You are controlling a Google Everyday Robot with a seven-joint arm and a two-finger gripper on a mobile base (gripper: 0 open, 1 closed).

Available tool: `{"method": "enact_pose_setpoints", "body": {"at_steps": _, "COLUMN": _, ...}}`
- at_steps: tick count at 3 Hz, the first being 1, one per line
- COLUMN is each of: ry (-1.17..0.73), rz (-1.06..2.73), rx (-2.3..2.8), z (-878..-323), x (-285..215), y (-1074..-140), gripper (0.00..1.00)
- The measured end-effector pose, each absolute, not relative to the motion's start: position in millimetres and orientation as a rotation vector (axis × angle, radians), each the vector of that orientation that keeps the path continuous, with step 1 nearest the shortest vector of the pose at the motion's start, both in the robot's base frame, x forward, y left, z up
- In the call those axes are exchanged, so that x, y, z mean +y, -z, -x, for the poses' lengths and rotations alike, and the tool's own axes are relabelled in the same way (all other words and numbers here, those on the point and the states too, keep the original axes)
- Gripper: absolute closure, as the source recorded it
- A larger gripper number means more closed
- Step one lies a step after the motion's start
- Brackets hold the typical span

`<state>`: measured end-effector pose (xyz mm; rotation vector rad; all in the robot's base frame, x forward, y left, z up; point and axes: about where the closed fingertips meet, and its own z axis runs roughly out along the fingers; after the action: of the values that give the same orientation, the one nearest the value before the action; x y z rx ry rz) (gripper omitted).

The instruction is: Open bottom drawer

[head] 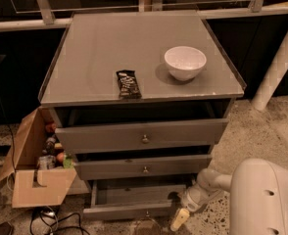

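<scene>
Here's the grey cabinet [109,48], seen from above and in front, with 3 drawers stacked in its face. Each of the 3 carries 1 small round knob at its centre. The top drawer [109,137] and the middle drawer [109,168] each show a dark gap above their fronts.

Down at floor level is the bottom drawer [124,211]. It stands pulled out toward us, further than the 2 above it, with its inner floor on show behind the slim front.

The gripper [180,219] is low at the right, just beside the right end of that bottom front and close to the speckled floor [261,131]. 1 pale yellowish tip points down and to the left. The pincer is apart; I cannot tell whether it touches the drawer. The white arm [261,195] fills the lower right corner.

On the cabinet top there's 1 white bowl [185,62] toward the right and 1 dark snack bar [128,84] near the front edge, well apart from each other.

To the left, 1 open cardboard box [36,185] sits against the cabinet with small items inside, and cables [51,218] lie on the floor before it.
</scene>
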<state>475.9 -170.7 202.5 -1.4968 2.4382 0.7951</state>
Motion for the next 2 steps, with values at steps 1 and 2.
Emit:
{"method": "enact_pose_setpoints", "body": {"at_steps": 1, "ry": -0.819, "rz": 1.492, "rx": 2.477, "z": -460.0, "x": -174.8, "y": -189.9, "gripper": 0.00}}
{"method": "enact_pose_setpoints", "body": {"at_steps": 2, "ry": -0.823, "rz": 1.491, "rx": 2.485, "z": -455.8, "x": -175.6, "y": -193.2, "gripper": 0.00}}
